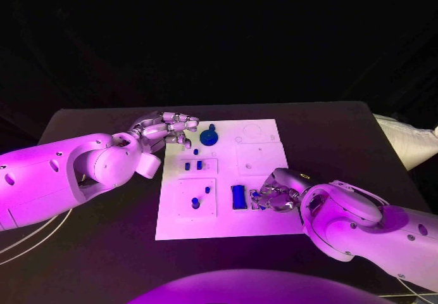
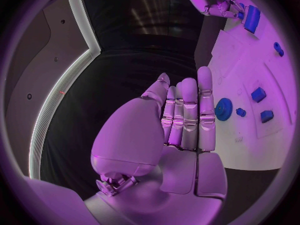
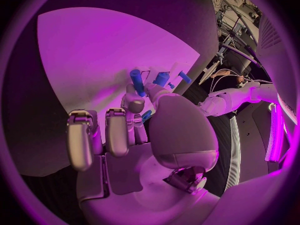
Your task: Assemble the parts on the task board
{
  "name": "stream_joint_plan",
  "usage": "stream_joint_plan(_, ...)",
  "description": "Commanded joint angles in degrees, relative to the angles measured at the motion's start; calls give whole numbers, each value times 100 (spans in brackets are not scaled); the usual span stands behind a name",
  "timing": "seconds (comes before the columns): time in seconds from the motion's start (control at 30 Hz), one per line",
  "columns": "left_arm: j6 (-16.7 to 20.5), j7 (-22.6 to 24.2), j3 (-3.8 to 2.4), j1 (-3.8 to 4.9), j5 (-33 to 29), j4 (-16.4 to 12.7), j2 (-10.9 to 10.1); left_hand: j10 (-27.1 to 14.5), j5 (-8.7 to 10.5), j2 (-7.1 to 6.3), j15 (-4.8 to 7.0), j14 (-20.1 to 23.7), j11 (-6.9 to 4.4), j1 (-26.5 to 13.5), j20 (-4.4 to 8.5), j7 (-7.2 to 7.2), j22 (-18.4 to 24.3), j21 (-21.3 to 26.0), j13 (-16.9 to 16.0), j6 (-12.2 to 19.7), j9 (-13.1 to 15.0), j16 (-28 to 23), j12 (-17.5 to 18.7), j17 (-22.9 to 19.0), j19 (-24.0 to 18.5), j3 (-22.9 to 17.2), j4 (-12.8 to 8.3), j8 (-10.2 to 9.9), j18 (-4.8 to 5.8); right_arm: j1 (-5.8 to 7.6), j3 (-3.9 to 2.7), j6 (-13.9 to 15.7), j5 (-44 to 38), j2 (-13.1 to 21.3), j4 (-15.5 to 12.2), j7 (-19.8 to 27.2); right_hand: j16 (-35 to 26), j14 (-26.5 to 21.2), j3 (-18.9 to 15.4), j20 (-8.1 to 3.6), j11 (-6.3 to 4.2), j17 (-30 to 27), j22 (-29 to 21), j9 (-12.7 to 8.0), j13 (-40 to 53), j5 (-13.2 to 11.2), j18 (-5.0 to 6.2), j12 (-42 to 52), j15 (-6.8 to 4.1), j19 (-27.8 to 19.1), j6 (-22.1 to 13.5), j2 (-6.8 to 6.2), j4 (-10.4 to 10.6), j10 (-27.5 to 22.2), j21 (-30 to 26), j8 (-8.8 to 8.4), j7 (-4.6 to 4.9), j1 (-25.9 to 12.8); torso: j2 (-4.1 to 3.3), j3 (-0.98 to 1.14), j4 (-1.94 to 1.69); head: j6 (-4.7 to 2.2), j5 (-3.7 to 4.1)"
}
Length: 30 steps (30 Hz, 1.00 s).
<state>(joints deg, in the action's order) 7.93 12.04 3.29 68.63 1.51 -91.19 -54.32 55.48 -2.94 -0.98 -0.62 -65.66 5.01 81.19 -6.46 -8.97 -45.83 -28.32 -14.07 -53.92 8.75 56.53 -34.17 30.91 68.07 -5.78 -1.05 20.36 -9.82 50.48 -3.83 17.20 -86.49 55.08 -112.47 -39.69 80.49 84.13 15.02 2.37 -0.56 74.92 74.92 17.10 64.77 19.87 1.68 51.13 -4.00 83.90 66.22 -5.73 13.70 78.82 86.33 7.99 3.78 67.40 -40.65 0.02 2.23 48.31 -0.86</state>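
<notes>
The right hand [image 1: 276, 192] pinches a small blue part [image 3: 137, 81] over the task board's [image 1: 264, 218] near edge beside the blue block [image 1: 238, 196], the left hand [image 1: 167, 131] empty at its far corner; a loose pinch could drop it.

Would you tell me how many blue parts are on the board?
7 clear: gear at the far edge, small piece beside it, two blocks mid-board, two pieces near-left, long block by the right hand, which may hide more.

Blue part [image 1: 258, 204] half-hidden under right robot hand [image 1: 278, 190]
</notes>
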Motion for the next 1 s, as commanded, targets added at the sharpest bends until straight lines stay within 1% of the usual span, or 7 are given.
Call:
stream_joint_plan(0.03, -98, 44, -5, 1, 42, -17, 5, -40, 12, 59, 1, 5, -18, 0, -3, 10, 5, 32, 5, 49, -9, -34, 17, -5, 34, 22, 10, 33, -61, -5, 1, -75, -40, -17, 1, -27, 49, 349, -53, -39, -10, 154, 1083, 23, 24, 30, -50, 57, -39, 353, 49, 42, 52, 69, 35, 47, -3, -105, 0, 0, -4, 9, 3)
stream_joint_plan(0.27, -115, 36, -5, 1, 43, -26, 3, -40, 12, 59, 1, 5, -18, 0, -3, 10, 5, 32, 5, 49, -9, -34, 17, -5, 34, 22, 10, 33, -61, 1, 1, -235, -128, -52, 83, -42, 71, 353, -163, -52, -22, 189, 1098, 62, 65, 64, -53, 101, -50, 363, 79, 93, 179, 106, 47, 72, -18, -238, 3, -5, -6, 19, 4)
stream_joint_plan(0.37, -116, 34, -5, 1, 43, -25, 1, -42, 12, 58, 0, 6, -16, -7, -3, 8, 7, 34, 6, 51, -10, -34, 17, -6, 35, 26, 15, 33, -61, 4, 1, -301, -167, -67, 103, -47, 69, 351, -239, -56, -24, 188, 1096, 76, 65, 145, -53, 89, -53, 361, 77, 80, 204, 105, 44, 75, -21, -268, 4, -6, -6, 21, -2)
stream_joint_plan(0.53, -120, 34, -5, 1, 43, -24, 4, -42, 12, 58, 0, 6, -16, -8, -3, 8, 7, 35, 7, 51, -10, -35, 17, -6, 35, 27, 15, 34, -61, 6, 1, -322, -207, -98, 115, -47, 65, 348, -344, -57, -22, 186, 1095, 92, 64, 130, -52, 73, -52, 360, 73, 49, 229, 103, 42, 77, -19, -307, 5, -3, -1, 4, -3)
stream_joint_plan(0.7, -124, 31, -5, 1, 43, -24, 5, -42, 12, 58, 0, 6, -16, -8, -3, 8, 7, 35, 7, 51, -10, -35, 17, -6, 35, 27, 15, 34, -61, 7, 1, -306, -223, -113, 115, -44, 65, 348, -585, -57, -23, 192, 1096, 120, 76, -91, -52, 64, -51, 360, 71, 45, 287, 108, 41, 82, -23, -472, 1, -4, -5, -2, 1)
stream_joint_plan(0.83, -126, 27, -5, 1, 43, -23, 2, -42, 12, 58, 0, 6, -16, -8, -3, 8, 7, 35, 7, 51, -10, -35, 17, -6, 35, 27, 15, 34, -61, 7, 1, -306, -227, -115, 104, -37, 71, 350, -947, -60, -28, 208, 1100, 151, 103, -402, -53, 72, -56, 362, 66, 77, 294, 117, 43, 84, -32, -740, 1, -1, -8, -3, 2)
stream_joint_plan(1.0, -136, 19, -5, 1, 43, -21, 1, -42, 12, 58, 0, 6, -16, -8, -3, 8, 7, 35, 7, 51, -10, -35, 17, -6, 35, 27, 15, 34, -61, 7, 1, -320, -229, -111, 70, -30, 85, 354, -1076, -62, -31, 231, 1108, 167, 136, -456, -55, 108, -58, 366, 70, 113, 298, 131, 48, 90, -37, -783, -3, 0, -5, -3, 4)
